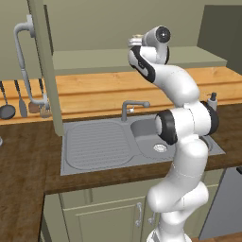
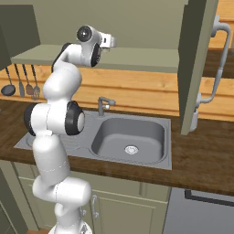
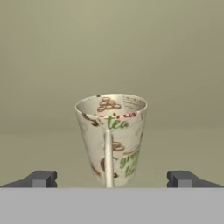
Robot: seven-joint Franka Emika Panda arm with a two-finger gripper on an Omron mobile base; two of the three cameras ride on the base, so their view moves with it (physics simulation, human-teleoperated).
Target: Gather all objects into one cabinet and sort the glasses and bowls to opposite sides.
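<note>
Cream and speckled, the cup [image 3: 111, 138] is standing upright right ahead of the end effector [image 3: 111, 179], sitting on the cabinet shelf [image 1: 94, 60] with the olive back wall behind it. The two fingertips [image 3: 41, 178] are standing wide apart on either side of the cup, well clear of its walls, so the end effector is released and gripping nothing (the cup is bearing on the shelf, not on the fingers, as far as the hand view is showing). From the base cameras, the arm is reaching high above the sink [image 2: 130, 137], its wrist level with the shelf, and the cabinet door [image 2: 196, 64] is hanging open beside the sink.

My read: this is either a placement just finished or a pick about to start. The risk is the tall, narrow cup. Any sideways drift of the hand while the fingers are flanking it could clip the rim and tip it off the shelf edge toward the sink below. Pulling straight back looks safest.
</note>
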